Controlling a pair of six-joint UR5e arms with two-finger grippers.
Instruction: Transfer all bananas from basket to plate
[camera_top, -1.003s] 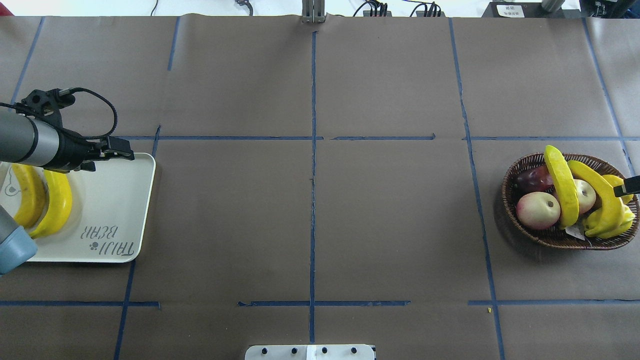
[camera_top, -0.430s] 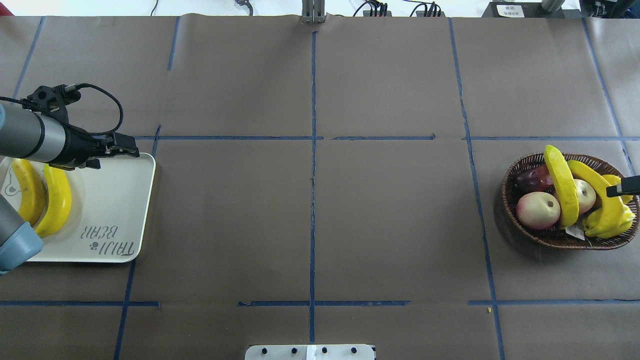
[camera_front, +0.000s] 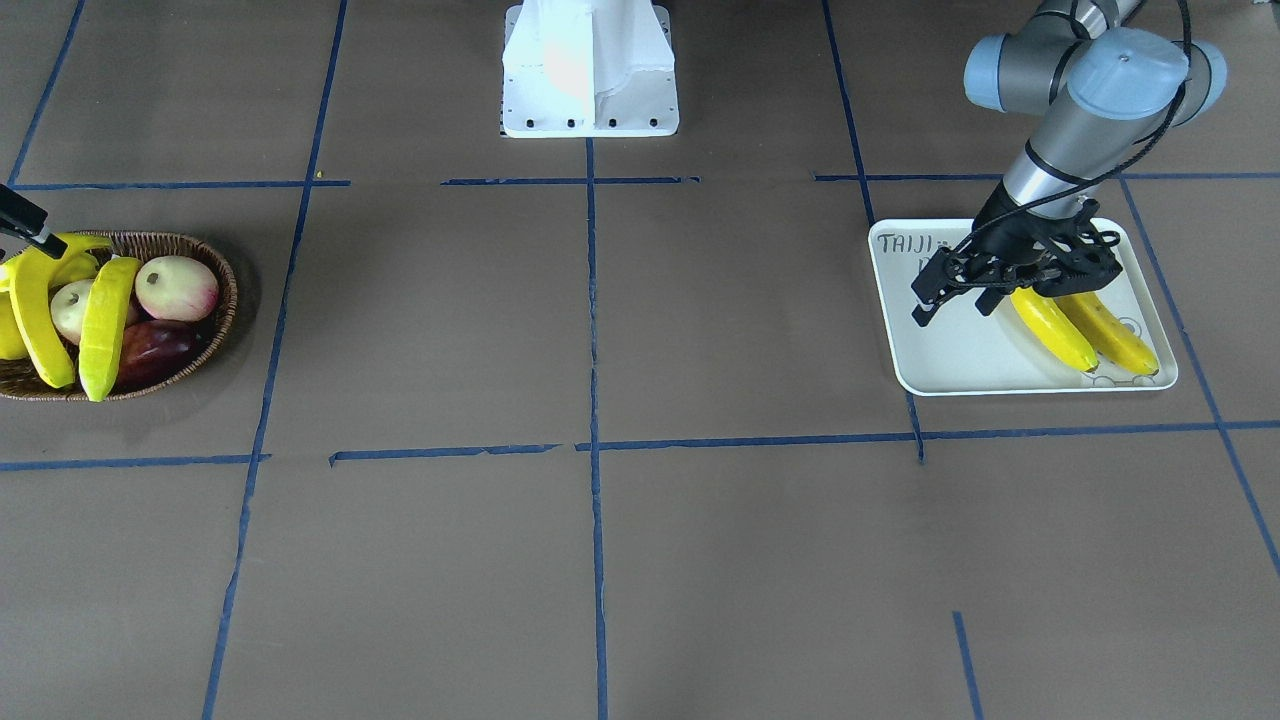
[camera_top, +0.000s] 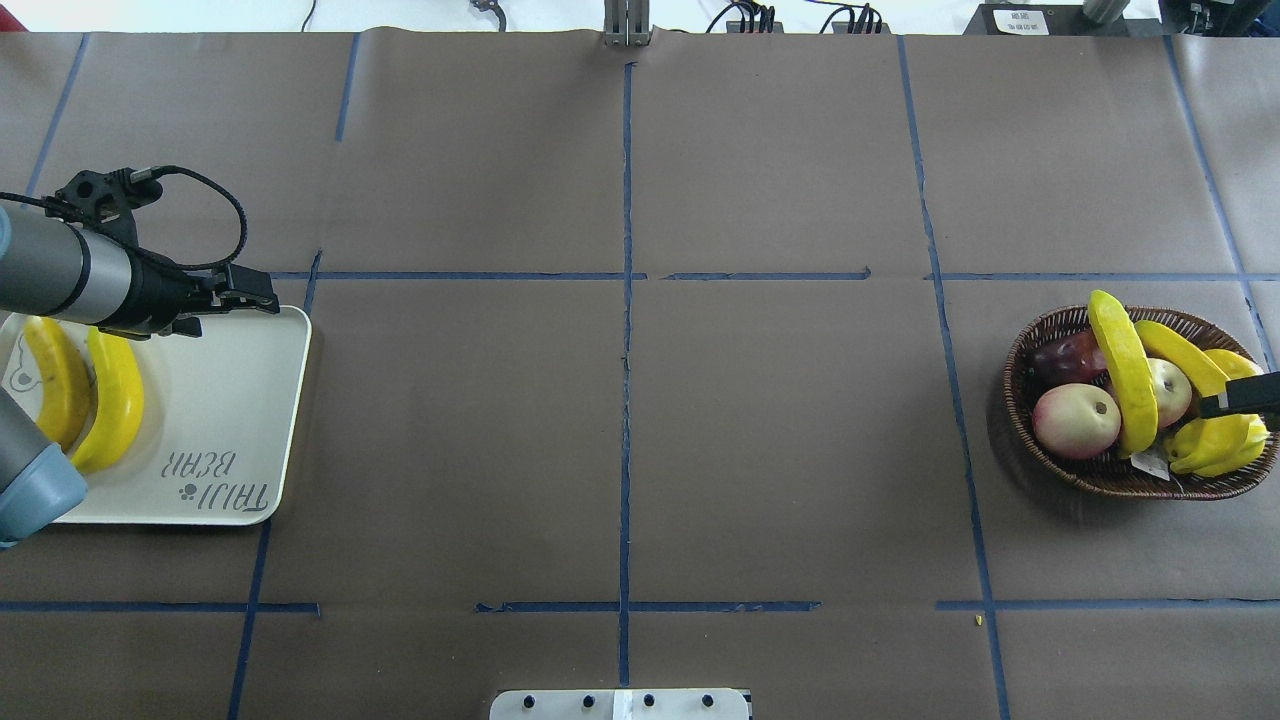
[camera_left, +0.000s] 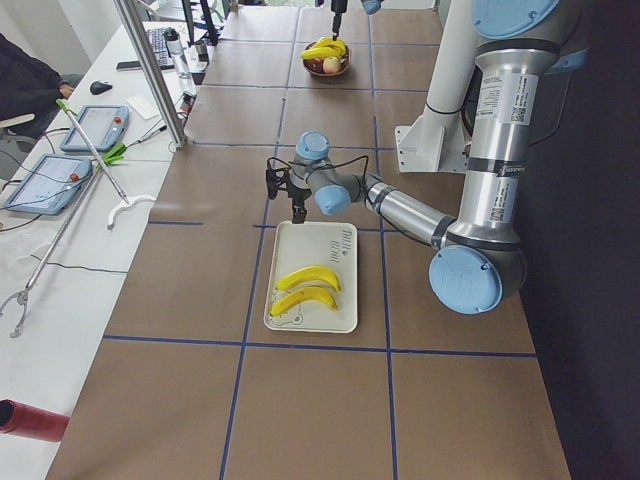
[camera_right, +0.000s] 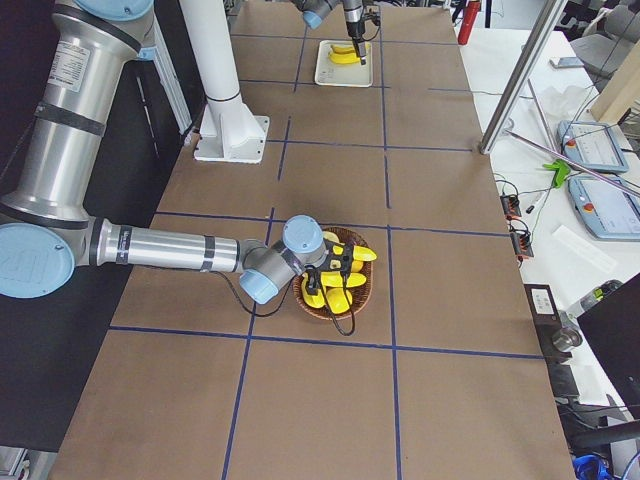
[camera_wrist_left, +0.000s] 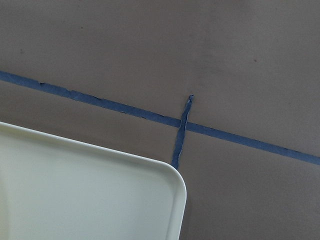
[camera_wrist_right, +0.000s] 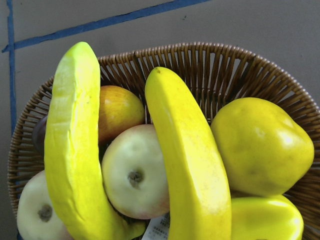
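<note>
The right gripper has slid a little inward and nearer the robot over the shallow oval basket of brown woven wicker. It now hangs above the long, smooth yellow banana lying across the fruit. Only a dark tip of it shows, but it stands wide open, and nothing appears to be in it.

The left gripper has drawn slightly off the two yellow bananas lying side by side on the white rectangular tray printed "TAIJI BEAR". Its jaws are spread and hold nothing.

Half the job looks done. A paler, greener banana also waits in the basket, so the right arm seems to be lining up the next pick.
</note>
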